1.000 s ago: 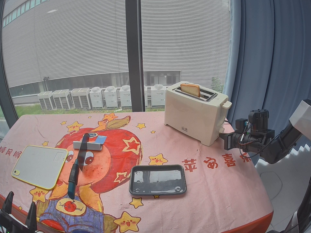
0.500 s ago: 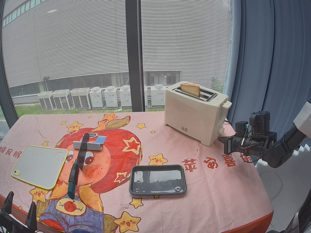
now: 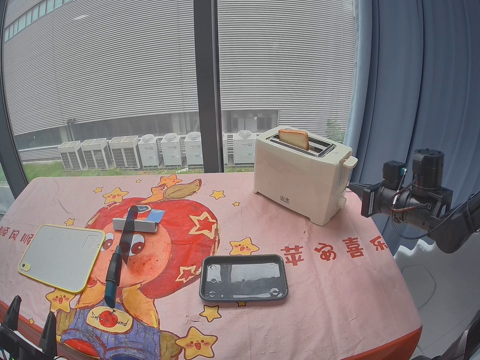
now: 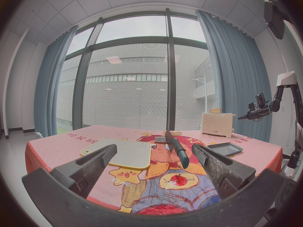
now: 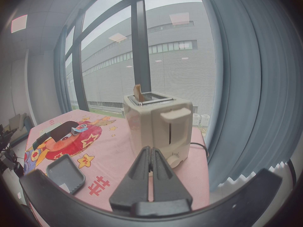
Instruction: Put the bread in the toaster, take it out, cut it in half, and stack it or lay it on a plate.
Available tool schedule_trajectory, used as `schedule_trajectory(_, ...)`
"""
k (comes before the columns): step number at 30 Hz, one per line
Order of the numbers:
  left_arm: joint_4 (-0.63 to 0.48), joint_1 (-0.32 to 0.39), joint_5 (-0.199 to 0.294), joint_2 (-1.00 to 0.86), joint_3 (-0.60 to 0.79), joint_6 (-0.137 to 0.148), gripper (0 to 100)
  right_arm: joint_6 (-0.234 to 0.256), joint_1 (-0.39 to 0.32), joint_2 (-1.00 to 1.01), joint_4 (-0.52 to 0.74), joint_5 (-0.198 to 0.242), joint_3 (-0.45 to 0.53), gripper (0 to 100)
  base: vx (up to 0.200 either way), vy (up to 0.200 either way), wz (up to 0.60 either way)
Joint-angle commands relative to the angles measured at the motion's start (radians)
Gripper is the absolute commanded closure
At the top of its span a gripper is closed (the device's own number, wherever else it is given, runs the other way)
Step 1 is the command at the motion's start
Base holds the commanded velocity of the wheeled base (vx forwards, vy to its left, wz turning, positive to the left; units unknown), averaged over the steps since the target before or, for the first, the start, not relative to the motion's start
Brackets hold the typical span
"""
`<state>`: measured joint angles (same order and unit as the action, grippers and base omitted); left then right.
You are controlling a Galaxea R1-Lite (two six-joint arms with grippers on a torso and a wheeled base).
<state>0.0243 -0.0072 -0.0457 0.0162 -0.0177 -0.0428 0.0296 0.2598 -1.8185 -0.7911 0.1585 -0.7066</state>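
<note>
A small dark logo marks the cream toaster [image 3: 300, 178], red characters cross the tablecloth [image 3: 350, 286], and the bread slice [image 3: 294, 138] stands in a slot, above the empty, pinched-together right gripper [image 3: 351, 186] near the lever side; the left gripper [image 4: 153, 148] gapes wide.

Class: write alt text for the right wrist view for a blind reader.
The shut right gripper points at the lever end of a cream toaster with a bread slice standing in its slot; a dark tray lies nearby.
</note>
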Motion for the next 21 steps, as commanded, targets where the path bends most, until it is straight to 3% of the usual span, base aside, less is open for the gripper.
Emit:
schedule_trajectory(1,0.0,0.001,0.0,-0.01,0.015,0.0,0,0.0,-0.005,0.07,0.0,0.003,0.001,100,0.0,0.0,0.0)
schedule_trajectory(16,0.0,0.0,0.0,-0.01,0.015,0.0,0,0.015,-0.024,0.047,-0.004,0.009,-0.057,100,0.0,0.0,0.0)
schedule_trajectory(21,0.0,0.001,0.0,-0.01,0.015,0.0,0,0.029,-0.031,-0.03,-0.129,0.001,-0.067,100,0.0,0.0,0.0)
